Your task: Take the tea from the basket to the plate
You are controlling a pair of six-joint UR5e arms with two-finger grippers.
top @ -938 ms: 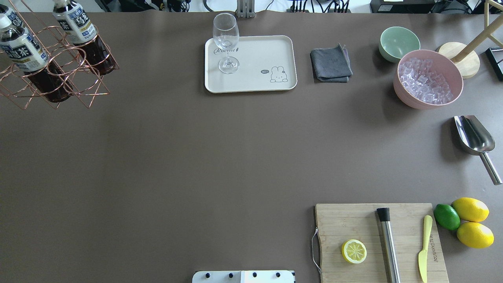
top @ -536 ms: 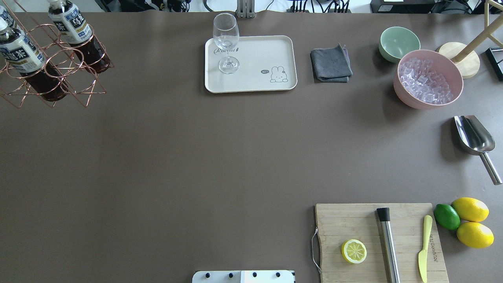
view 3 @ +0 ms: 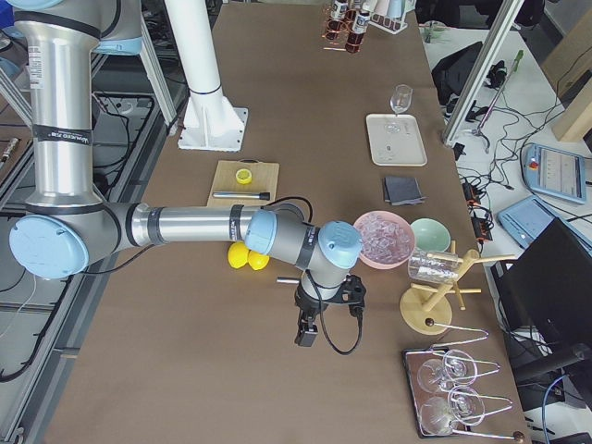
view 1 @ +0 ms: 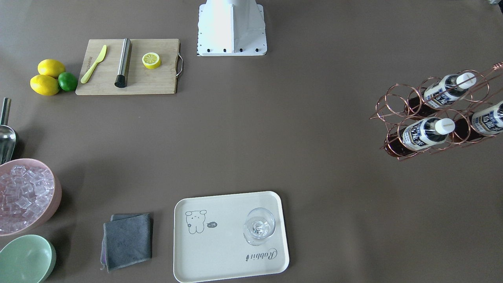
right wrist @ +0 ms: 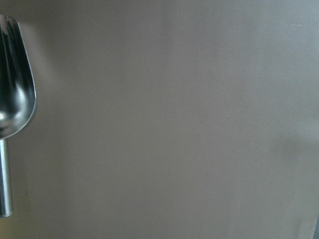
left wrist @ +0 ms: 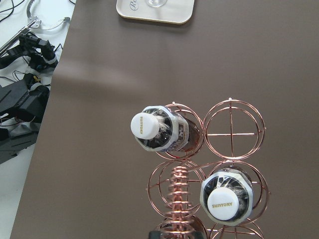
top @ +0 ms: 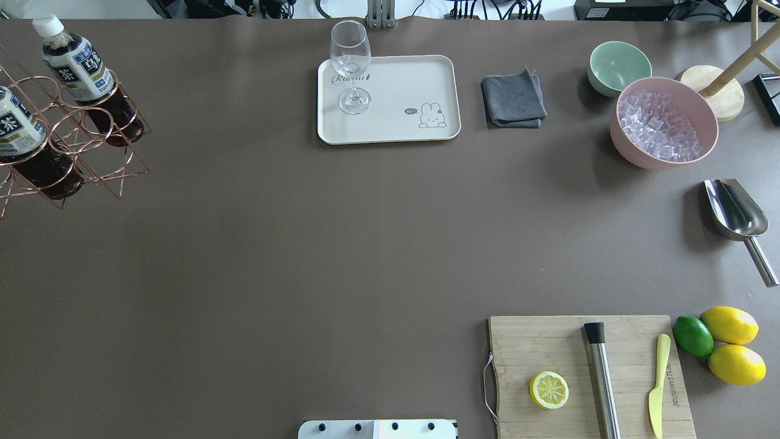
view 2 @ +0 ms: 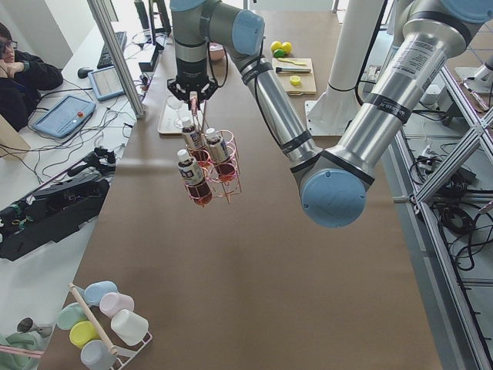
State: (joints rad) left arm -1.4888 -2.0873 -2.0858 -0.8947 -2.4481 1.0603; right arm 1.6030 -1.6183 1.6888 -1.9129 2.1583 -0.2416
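Note:
The copper wire basket (top: pixel 67 131) hangs in the air over the table's far left, seen also in the front-facing view (view 1: pixel 397 98) and the left wrist view (left wrist: pixel 234 134). It holds three tea bottles (view 1: pixel 448 90) (view 1: pixel 426 133) (view 1: pixel 487 120) with white caps (left wrist: pixel 145 125). My left gripper (view 2: pixel 192 99) grips the twisted handle (left wrist: pixel 174 199) from above. The cream plate (top: pixel 402 91) lies at the far middle, well apart from the basket. My right gripper (view 3: pixel 306 335) hovers low beside the scoop; whether it is open or shut I cannot tell.
A stemmed glass (top: pixel 351 67) stands on the plate's left part. Right of it lie a grey cloth (top: pixel 513 100), a mint bowl (top: pixel 619 66), a pink ice bowl (top: pixel 664 122) and a steel scoop (top: pixel 736 213). A cutting board (top: pixel 585 372) with lemons is near right.
The basket with its bottles has moved toward the overhead view's left edge and nearer to the robot, tilting as it goes. Nothing else has moved.

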